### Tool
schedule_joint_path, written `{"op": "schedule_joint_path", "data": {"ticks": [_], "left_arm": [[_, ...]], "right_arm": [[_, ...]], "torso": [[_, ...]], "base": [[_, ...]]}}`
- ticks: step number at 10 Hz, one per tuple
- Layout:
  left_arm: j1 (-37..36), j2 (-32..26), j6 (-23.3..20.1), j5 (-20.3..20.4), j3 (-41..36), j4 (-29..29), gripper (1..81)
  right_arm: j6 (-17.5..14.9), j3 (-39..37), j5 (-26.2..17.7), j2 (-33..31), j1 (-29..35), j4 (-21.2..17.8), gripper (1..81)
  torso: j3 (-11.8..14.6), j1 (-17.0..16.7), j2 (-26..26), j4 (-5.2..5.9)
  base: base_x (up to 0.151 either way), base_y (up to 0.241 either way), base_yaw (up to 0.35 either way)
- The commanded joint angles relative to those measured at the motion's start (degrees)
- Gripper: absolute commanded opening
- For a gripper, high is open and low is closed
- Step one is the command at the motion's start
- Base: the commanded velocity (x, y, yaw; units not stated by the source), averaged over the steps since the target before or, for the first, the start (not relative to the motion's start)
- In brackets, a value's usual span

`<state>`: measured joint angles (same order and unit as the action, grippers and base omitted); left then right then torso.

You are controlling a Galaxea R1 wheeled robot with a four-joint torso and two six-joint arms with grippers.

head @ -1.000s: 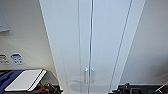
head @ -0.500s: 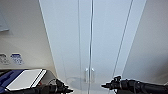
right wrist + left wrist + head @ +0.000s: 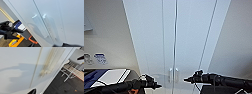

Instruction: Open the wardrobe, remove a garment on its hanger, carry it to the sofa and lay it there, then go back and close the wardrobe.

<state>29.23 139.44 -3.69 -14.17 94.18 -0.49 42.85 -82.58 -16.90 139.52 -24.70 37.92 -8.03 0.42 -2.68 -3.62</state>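
both our pincers, left pincer (image 3: 156, 86) and right pincer (image 3: 187, 80), hover beside the handles (image 3: 173, 74) of the shut wardrobe (image 3: 184, 37). we cannot tell their grip state.

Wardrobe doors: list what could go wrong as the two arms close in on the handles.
1. The two handles sit side by side at the seam of the wardrobe, so the left gripper and the right gripper, one on each side, might collide.
2. Both doors look shut and the handles are slim; a gripper could slip off or bump a door.
3. A white chair stands beside the wardrobe; an opening door might hit it.
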Motion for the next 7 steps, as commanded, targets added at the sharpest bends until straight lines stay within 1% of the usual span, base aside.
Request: {"op": "schedule_joint_path", "data": {"ticks": [1, 5, 7], "left_arm": [[-9.4, 2.8, 0.5, -0.9, 1.8, -0.8, 81.1], [-9.5, 6.8, 1.2, -1.0, 6.4, -0.9, 81.1], [-9.8, 8.2, 1.3, -1.0, 8.3, -0.9, 81.1]], "right_arm": [[0.2, -2.2, -0.2, 2.5, 9.3, -0.7, 81.1], [0.3, -10.7, 0.7, 10.2, 9.8, -0.8, 81.1], [0.3, -15.5, 0.9, 13.9, 10.1, -1.5, 81.1]], "torso": [[0.0, 0.0, 0.0, 0.00], [0.0, 0.0, 0.0, 0.00], [0.0, 0.0, 0.0, 0.00]], "base": [[0.000, 0.000, 0.000], [0.000, 0.000, 0.000], [0.000, 0.000, 0.000]]}}
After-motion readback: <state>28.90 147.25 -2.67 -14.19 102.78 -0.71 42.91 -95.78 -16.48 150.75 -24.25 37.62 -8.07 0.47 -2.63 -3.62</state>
